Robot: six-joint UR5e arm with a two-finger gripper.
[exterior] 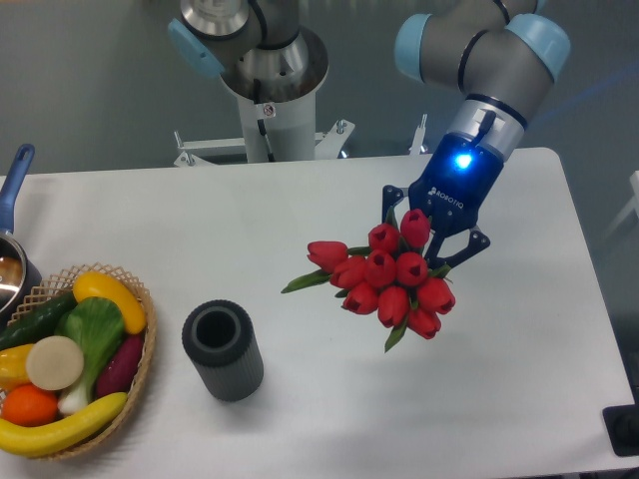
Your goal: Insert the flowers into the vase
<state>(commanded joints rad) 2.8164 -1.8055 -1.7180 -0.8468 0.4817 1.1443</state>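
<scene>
Vase (pixel 223 350) upright on the surface (pixel 519 399), toward the front, left of centre. Basket (pixel 142 374) of fruit and vegetables just left of it, at the front left edge, apart from the vase. Pan (pixel 12 249) behind the basket, at the left edge. Flowers (pixel 387 278) right of the vase and further back, well apart from it, held above the surface, heads toward the front. Gripper (pixel 436 232) behind and right of the bunch, fingers closed around the stems. Arm base behind the surface, at centre.
</scene>
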